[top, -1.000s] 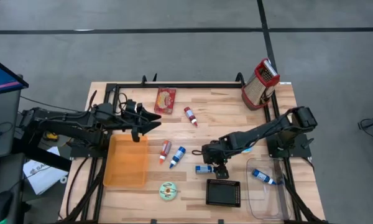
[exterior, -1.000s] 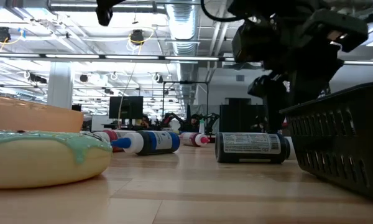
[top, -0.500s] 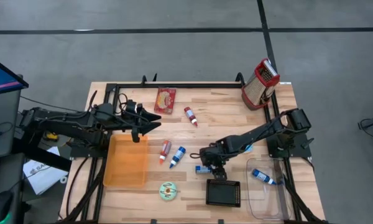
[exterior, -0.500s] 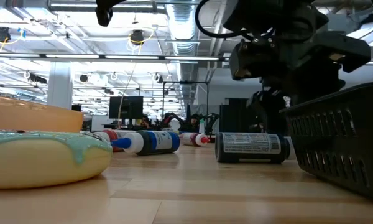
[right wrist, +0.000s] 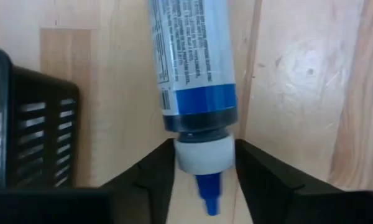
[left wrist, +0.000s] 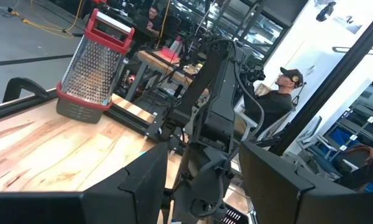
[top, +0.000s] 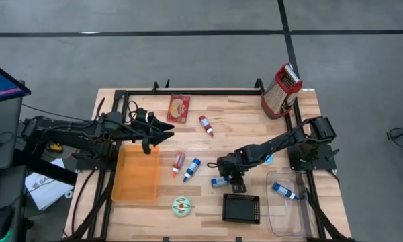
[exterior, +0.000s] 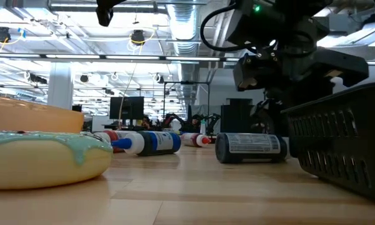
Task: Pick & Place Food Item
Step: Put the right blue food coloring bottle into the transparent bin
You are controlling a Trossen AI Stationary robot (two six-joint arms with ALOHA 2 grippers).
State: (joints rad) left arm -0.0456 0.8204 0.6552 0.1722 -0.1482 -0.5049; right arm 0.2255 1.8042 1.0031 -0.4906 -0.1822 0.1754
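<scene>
Broadly, the wooden desk (top: 242, 128) carries an orange tray (top: 136, 175) on its left half, a black basket (top: 241, 208) near the front edge and a clear bin (top: 285, 214) at the right. The left hand (top: 162, 130) waits above the desk just behind the tray, its fingers spread with nothing between them. The right hand (top: 234, 180) is low over the desk just behind the basket, its two fingers (right wrist: 154, 171) open and set on either side of the white cap of a blue tube (right wrist: 193, 74), which lies on the wood beside the basket; whether they touch it is unclear. A frosted donut (top: 181, 206) lies left of the basket.
</scene>
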